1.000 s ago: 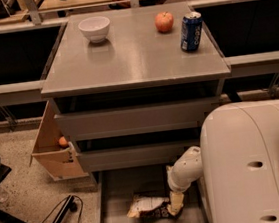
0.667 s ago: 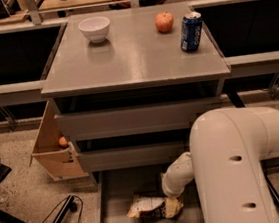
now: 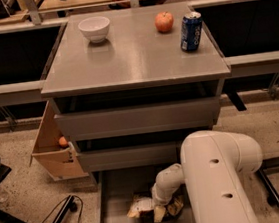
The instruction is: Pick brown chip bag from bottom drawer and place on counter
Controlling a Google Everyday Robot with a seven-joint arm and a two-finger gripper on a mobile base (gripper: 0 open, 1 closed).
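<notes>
The brown chip bag (image 3: 146, 208) lies crumpled on the floor of the open bottom drawer (image 3: 112, 207), near its middle, with pale ends and a dark middle. My gripper (image 3: 163, 205) reaches down into the drawer and sits right on the bag's middle, hiding some of it. My white arm (image 3: 216, 185) fills the lower right and covers the drawer's right side. The grey counter (image 3: 133, 59) is the cabinet's top, above the two shut upper drawers.
On the counter stand a white bowl (image 3: 94, 28), a red apple (image 3: 164, 21) and a blue soda can (image 3: 191, 31). A cardboard box (image 3: 51, 151) holding an orange thing (image 3: 63, 141) leans at the cabinet's left. Black cables and a stand leg (image 3: 46, 222) lie on the floor left.
My arm has swung left and lower, bringing the gripper further over the chip bag. The bag has stayed in about the same place in the drawer.
</notes>
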